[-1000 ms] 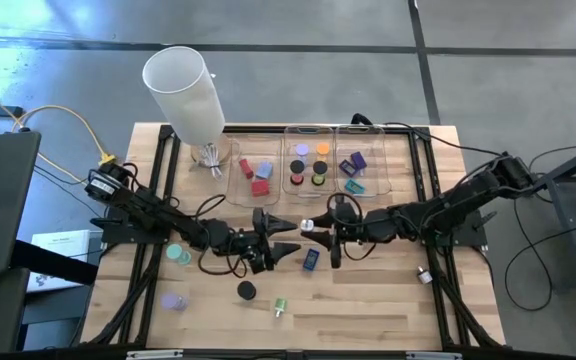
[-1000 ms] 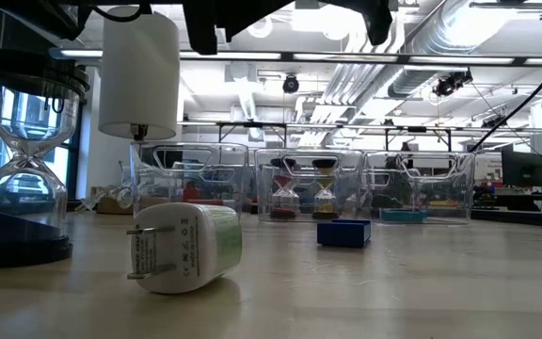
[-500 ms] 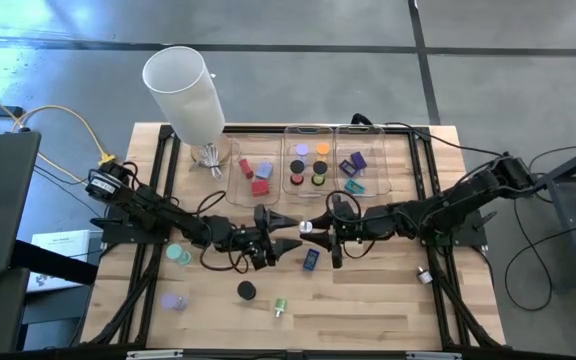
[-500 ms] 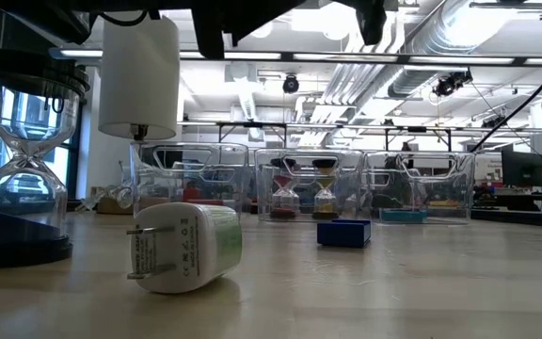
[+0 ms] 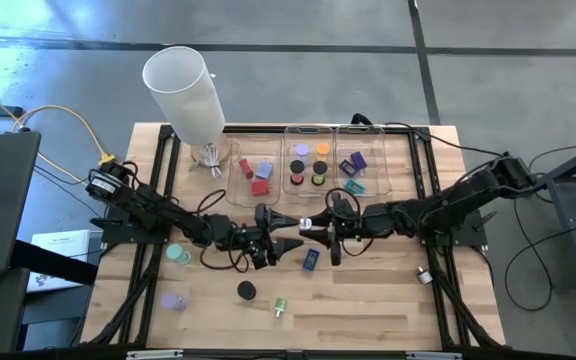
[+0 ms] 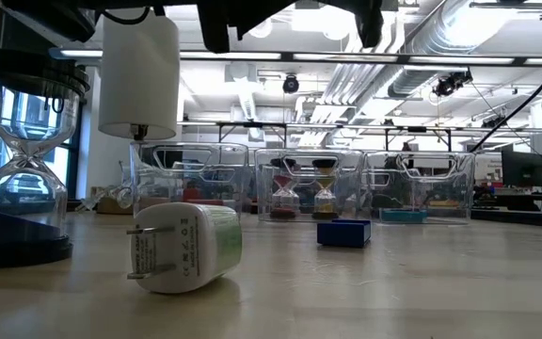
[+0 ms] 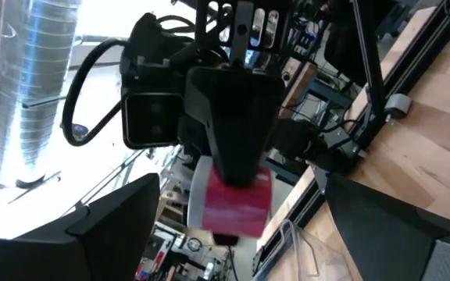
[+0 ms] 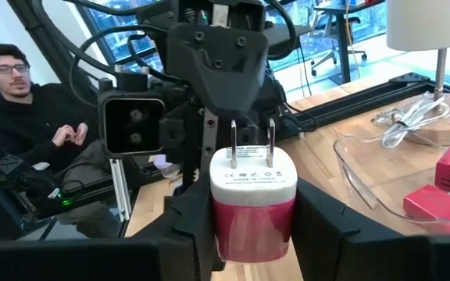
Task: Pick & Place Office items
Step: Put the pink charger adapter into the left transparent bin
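Since earlier frame: both arms edged slightly toward top, nothing else shifted. Right gripper (image 5: 313, 224) pinches red-and-white plug adapter (image 8: 252, 195) at frame centre, prongs up, left gripper (image 5: 290, 234) (fingers spread wide), directly facing, close; handover judged pending.

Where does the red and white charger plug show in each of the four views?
High: charger plug at table centre, in the right hand.
Low: not in it.
Left wrist: plug at centre.
Right wrist: plug at centre, between fingers.
Landmark: leftmost clear tray, not in left wrist.
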Robot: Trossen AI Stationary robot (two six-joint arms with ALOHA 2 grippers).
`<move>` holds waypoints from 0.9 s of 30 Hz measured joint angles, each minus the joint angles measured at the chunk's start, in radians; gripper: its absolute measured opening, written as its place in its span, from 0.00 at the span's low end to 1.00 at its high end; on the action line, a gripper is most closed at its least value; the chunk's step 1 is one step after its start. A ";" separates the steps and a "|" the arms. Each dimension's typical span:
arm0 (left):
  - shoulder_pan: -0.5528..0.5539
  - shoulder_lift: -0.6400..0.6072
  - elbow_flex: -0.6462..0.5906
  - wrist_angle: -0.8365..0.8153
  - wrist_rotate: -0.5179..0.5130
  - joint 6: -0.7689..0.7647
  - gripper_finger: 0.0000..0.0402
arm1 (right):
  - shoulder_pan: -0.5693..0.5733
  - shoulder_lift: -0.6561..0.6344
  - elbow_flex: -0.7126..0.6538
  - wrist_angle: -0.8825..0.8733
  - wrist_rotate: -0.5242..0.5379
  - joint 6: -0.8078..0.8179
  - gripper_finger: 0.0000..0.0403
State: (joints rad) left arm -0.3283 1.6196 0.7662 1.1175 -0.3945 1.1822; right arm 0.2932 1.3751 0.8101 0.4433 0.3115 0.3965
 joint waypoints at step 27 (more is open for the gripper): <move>0.008 0.000 0.000 0.005 0.025 -0.039 0.88 | -0.012 0.055 0.000 0.070 -0.061 0.019 0.29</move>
State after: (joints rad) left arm -0.3206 1.6199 0.7662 1.1221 -0.3691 1.1434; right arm 0.2810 1.4303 0.8101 0.5135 0.2506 0.4158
